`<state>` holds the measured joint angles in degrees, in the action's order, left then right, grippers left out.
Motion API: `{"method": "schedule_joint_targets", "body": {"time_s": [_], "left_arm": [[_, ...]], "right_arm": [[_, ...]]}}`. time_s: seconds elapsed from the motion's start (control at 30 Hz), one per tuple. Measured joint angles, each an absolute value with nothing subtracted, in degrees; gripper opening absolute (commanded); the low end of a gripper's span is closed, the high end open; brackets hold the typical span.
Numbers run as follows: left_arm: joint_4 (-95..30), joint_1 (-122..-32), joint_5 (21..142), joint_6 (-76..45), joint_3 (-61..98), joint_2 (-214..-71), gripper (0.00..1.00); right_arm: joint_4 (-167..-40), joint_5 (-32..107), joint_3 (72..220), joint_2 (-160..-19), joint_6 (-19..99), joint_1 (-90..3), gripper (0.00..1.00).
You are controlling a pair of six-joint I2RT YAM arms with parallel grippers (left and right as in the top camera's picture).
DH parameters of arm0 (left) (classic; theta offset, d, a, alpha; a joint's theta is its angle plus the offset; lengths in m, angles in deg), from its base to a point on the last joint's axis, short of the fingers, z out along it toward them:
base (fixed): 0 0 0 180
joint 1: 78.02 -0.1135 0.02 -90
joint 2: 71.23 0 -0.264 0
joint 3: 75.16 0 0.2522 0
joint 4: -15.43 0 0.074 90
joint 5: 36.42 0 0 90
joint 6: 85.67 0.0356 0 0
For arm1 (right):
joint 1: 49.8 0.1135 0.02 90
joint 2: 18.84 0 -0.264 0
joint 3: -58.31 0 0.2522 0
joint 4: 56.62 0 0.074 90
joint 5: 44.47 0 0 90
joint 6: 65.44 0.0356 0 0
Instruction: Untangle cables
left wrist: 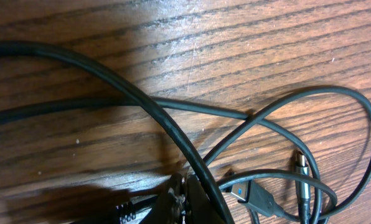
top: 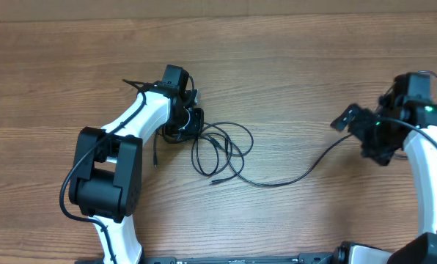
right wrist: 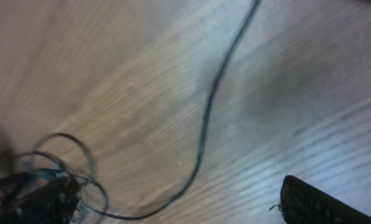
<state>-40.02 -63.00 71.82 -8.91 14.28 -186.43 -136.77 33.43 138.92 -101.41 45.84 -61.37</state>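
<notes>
"Where are the cables [top: 220, 150] lying?"

"They are lying in loose, crossing loops on the table [top: 292, 66], right against the left gripper [top: 183, 123]. One of them is trailing away toward the right gripper [top: 361, 136]."

"Is the left one gripping anything?"

"Its jaws are pressing shut on the cables at the left edge of the loops."

"And the right?"

"Its jaws are standing wide apart and holding nothing."
</notes>
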Motion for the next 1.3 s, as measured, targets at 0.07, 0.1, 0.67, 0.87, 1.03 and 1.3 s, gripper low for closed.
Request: {"method": "schedule_joint_targets", "body": {"time_s": [0.07, 0.1, 0.67, 0.87, 1.03, 1.3], "left_arm": [[-40.0, -63.0, 71.8, -8.9, 14.3, -186.4, 0.04], [-40.0, -63.0, 71.8, -8.9, 14.3, -186.4, 0.04], [-39.9, -63.0, 71.8, -8.9, 14.3, -186.4, 0.04], [-39.9, -63.0, 71.8, -8.9, 14.3, -186.4, 0.04], [-40.1, -63.0, 71.8, -8.9, 14.3, -186.4, 0.04], [-41.0, -63.0, 71.8, -8.9, 14.3, -186.4, 0.04]], "right_arm": [[-136.2, 33.9, 136.5, -101.8, 46.7, -59.7, 1.00], [-135.8, 34.0, 135.4, -102.1, 47.1, -58.8, 1.00], [-128.2, 35.5, 124.1, -105.0, 63.9, -33.0, 1.00], [-120.6, 35.6, 124.1, -104.9, 76.5, -22.0, 1.00], [-116.2, 37.4, 124.0, -104.9, 90.5, -15.8, 1.00], [-116.3, 48.2, 124.0, -105.0, 108.4, -9.4, 1.00]]}}
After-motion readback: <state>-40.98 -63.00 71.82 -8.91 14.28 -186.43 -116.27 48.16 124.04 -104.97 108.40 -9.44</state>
